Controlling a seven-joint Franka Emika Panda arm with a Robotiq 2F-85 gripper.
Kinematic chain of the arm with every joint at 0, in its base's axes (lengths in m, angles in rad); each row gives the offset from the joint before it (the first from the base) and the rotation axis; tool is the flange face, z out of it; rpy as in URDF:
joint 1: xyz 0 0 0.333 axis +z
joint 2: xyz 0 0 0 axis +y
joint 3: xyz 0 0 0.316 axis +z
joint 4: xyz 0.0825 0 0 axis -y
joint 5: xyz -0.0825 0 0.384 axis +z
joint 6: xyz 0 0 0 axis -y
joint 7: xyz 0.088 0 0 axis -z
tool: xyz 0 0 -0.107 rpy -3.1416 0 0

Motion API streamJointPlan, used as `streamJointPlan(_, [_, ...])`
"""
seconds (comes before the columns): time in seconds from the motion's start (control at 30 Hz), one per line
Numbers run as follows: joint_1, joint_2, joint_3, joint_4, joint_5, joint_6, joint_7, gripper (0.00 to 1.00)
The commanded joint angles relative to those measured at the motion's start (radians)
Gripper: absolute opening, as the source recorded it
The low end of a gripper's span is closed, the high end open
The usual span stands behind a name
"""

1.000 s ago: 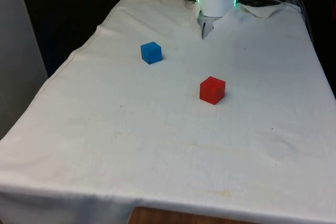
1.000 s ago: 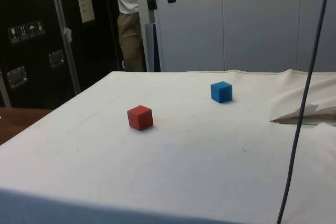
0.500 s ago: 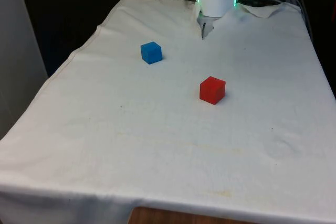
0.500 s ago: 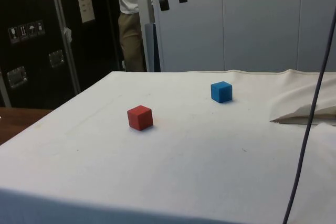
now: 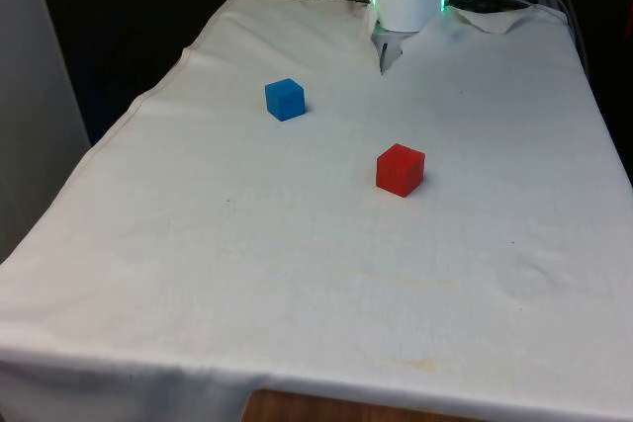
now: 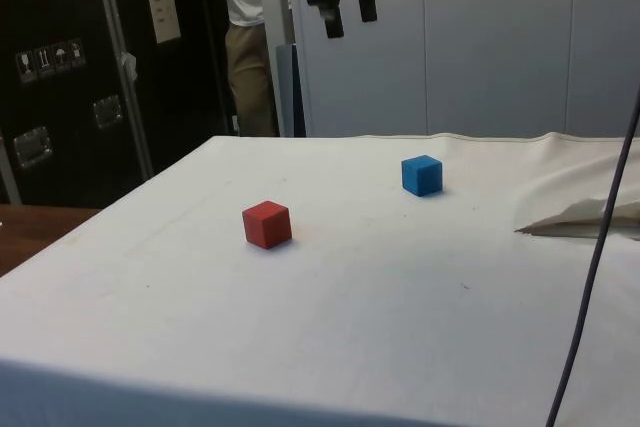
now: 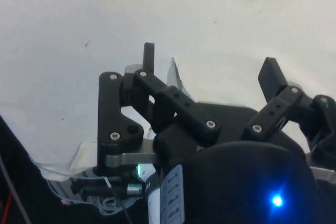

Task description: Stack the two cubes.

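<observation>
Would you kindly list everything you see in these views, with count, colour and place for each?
blue cube: one, blue, on the cloth, toward the front view's left and farther from that camera than the red one.
red cube: one, red, on the cloth near the table's middle, apart from the blue cube.
cloth: one, white, covering the table, rumpled at the far end.
cable: one, dark, hanging across the side view's right edge.
person: one, in a white top and khaki trousers, standing beyond the table in the side view.
cabinets: dark, behind the table in the side view.
hand: one, black, open, high above the table, holding nothing.
</observation>
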Motion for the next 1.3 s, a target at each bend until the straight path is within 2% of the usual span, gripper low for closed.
streamJointPlan(0.0, [-0.003,-0.008,-0.002,-0.017,-0.005,0.022,0.006,1.0])
streamJointPlan(0.03, [0.0,0.0,-0.003,-0.007,0.0,0.007,0.0,1.0])
streamJointPlan(0.07, [-0.005,-0.009,-0.007,-0.032,-0.006,0.038,0.006,1.0])
streamJointPlan(0.33, [-0.007,-0.012,-0.032,-0.095,-0.006,0.105,0.006,1.0])
streamJointPlan(0.37, [-0.003,-0.006,-0.031,-0.082,0.0,0.086,0.001,1.0])
streamJointPlan(0.43, [-0.008,-0.013,-0.038,-0.109,-0.006,0.119,0.006,1.0])
streamJointPlan(0.57, [-0.008,-0.013,-0.054,-0.141,-0.006,0.154,0.007,1.0])
streamJointPlan(0.63, [-0.004,-0.007,-0.057,-0.137,0.0,0.145,0.001,1.0])
streamJointPlan(0.7, [-0.009,-0.012,-0.063,-0.159,-0.006,0.174,0.007,1.0])
streamJointPlan(0.9, [-0.008,-0.008,-0.082,-0.197,-0.005,0.215,0.011,1.0])
streamJointPlan(0.93, [-0.005,-0.007,-0.083,-0.19,0.0,0.201,0.003,1.0])
streamJointPlan(1.13, [-0.008,0.0,-0.094,-0.229,-0.002,0.255,0.033,1.0])
streamJointPlan(1.27, [-0.005,0.004,-0.097,-0.234,0.0,0.254,0.039,1.0])
